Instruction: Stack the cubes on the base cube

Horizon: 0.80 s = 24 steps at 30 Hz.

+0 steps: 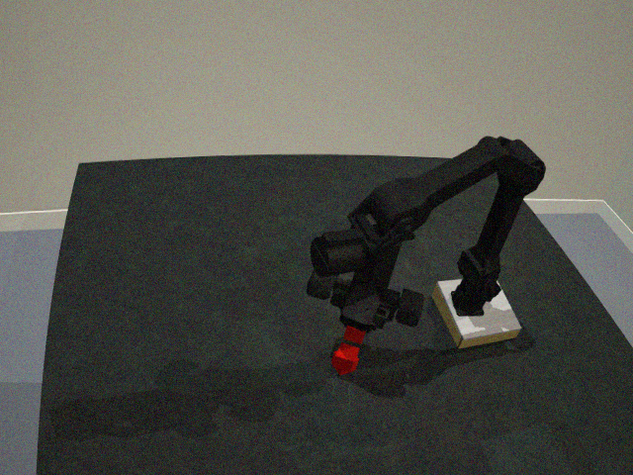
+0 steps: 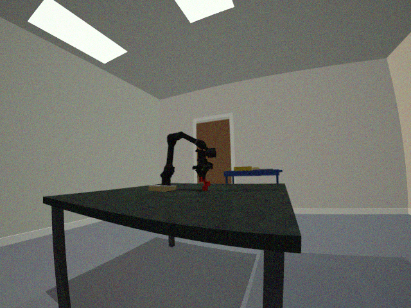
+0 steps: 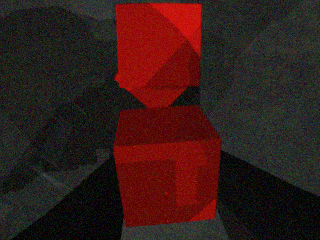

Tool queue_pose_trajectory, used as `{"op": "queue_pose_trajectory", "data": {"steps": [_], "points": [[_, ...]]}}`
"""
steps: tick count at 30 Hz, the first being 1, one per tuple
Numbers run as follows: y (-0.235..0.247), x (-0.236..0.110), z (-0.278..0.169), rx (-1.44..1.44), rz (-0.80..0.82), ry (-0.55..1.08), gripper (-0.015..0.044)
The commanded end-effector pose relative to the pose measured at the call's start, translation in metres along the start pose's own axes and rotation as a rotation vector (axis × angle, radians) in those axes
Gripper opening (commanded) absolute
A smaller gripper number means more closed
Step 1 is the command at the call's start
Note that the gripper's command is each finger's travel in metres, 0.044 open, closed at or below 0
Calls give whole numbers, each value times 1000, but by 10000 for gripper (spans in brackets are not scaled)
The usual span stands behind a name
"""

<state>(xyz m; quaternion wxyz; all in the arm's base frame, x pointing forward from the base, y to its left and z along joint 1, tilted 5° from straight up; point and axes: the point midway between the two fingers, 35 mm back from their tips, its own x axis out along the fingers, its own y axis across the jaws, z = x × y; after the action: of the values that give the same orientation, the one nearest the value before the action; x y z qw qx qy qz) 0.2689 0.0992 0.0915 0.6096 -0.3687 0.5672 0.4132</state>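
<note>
My gripper (image 1: 354, 332) (image 3: 164, 163) is shut on a red cube (image 1: 354, 335) (image 3: 167, 167) (image 2: 201, 180) and points down, low over the dark table (image 1: 178, 286). A second red cube (image 1: 344, 360) (image 3: 156, 43) (image 2: 206, 186) rests on the table right under it. In the top view the held cube sits just above this cube's top, shifted towards one corner. In the wrist view the held cube covers the near corner of the lower cube. I cannot tell if the two touch. A third red cube already sits on the far corner of the lower cube.
The arm's base stands on a pale square plate (image 1: 493, 330) (image 2: 162, 188) to the right of the cubes. The table's front edge (image 2: 199, 231) is far from the cubes. A blue bench (image 2: 252, 172) stands by the back wall, off the table.
</note>
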Motion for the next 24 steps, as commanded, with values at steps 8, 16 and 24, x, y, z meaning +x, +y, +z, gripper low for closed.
{"op": "queue_pose_trajectory", "data": {"steps": [8, 16, 24], "points": [[0, 5, 1, 5, 1, -3, 105], [-1, 23, 2, 5, 1, -4, 105], [-1, 31, 2, 5, 1, -4, 105]]}}
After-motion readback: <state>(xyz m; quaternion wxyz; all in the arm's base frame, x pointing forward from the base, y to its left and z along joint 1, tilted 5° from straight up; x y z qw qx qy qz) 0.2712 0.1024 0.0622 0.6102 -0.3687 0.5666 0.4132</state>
